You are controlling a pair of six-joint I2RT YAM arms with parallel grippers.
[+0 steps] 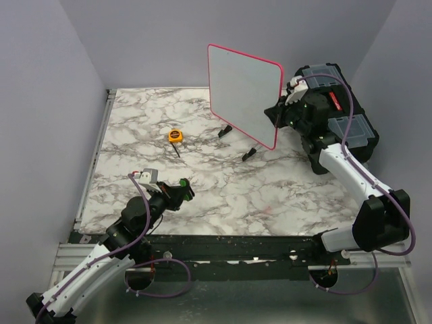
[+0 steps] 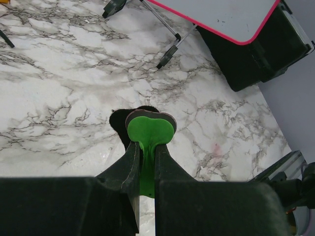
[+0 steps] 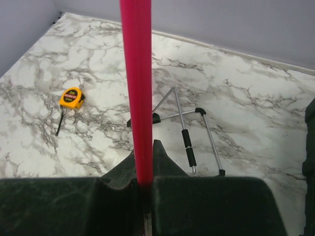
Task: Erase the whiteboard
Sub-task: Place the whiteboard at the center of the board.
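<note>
Pincer of the right arm point(image 3: 143, 169) pinched the pink-red rim point(image 3: 137, 73) of the whiteboard point(image 1: 243, 91), which stood upright on its wire stand point(image 3: 189, 125) toward the far right of the table point(image 1: 270, 196), just in front of a black toolbox point(image 1: 351, 121). The left pincer point(image 2: 146, 147), low near the table's front edge and well apart from the board, was pressed together on a green eraser point(image 2: 150, 129) backed by a dark pad. Judged from this, the risks were plain. The grip sat on a thin edge, so a push from the eraser could twist the board out of it or tip the stand back against the toolbox. The eraser, caught only by its narrow stem, could swivel or slip under pressure. The two arms could also crowd each other at the board. No writing could be made out on the face shown. Counted: two arms, two pincers, one whiteboard, one eraser, one toolbox, one orange tape measure point(image 1: 175, 136).
</note>
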